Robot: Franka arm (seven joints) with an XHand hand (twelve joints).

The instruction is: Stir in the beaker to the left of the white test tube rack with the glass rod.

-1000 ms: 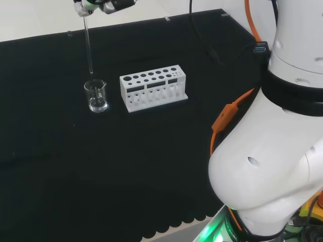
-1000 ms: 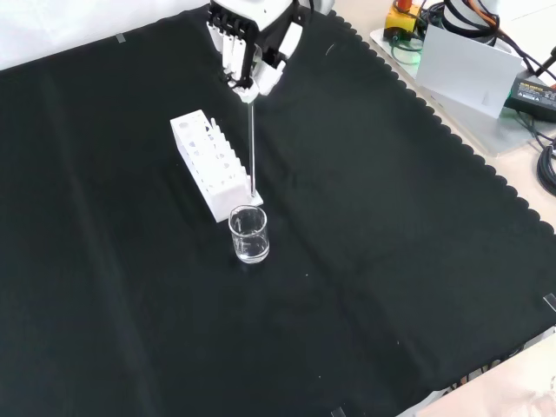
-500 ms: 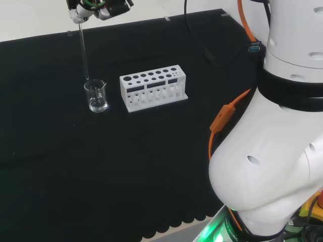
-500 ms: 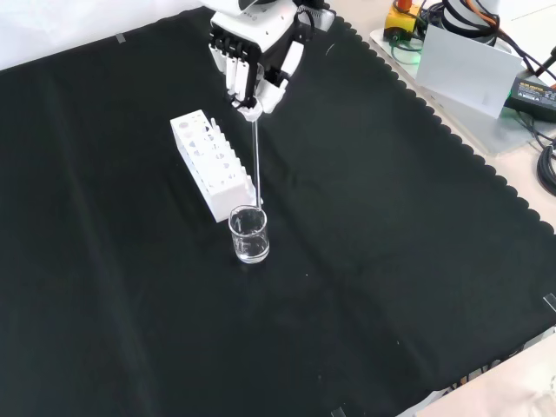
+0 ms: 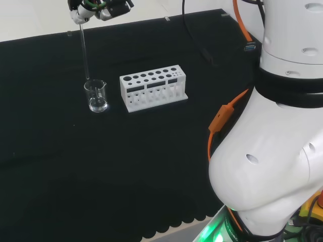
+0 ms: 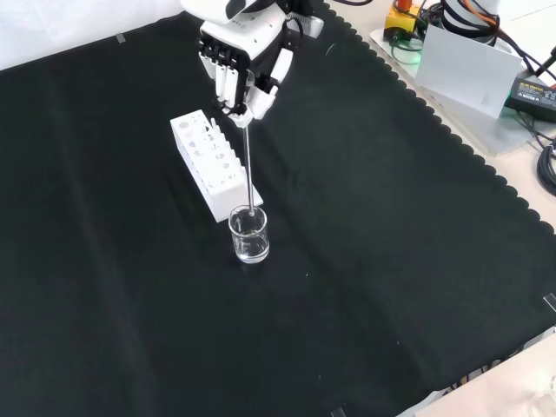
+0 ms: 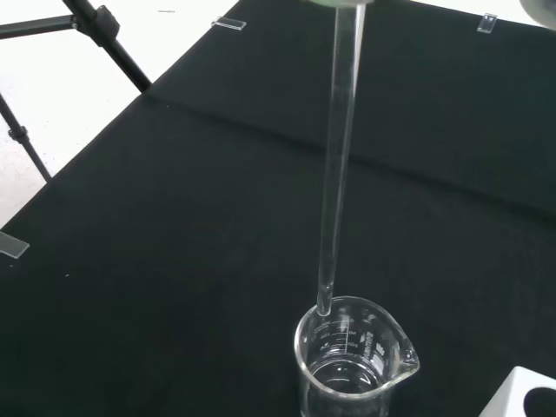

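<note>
Now the black and white hand point(image 6: 236, 65) sits a little further left in the front view than half a second ago, and the thin clear glass rod point(image 6: 248, 165) pinched in its curled fingers still hangs nearly plumb; in the head view the hand point(image 5: 96, 7) and rod point(image 5: 85, 50) are hardly shifted; the rod's tip is level with the rim of the small clear glass beaker point(image 5: 96, 96), just left of the white test tube rack point(image 5: 153, 93) on the black-clothed bench point(image 5: 151, 166); the wrist view puts the tip point(image 7: 324, 308) at the rim's edge, above the spouted beaker point(image 7: 352, 360); its contents are hard to make out.
</note>
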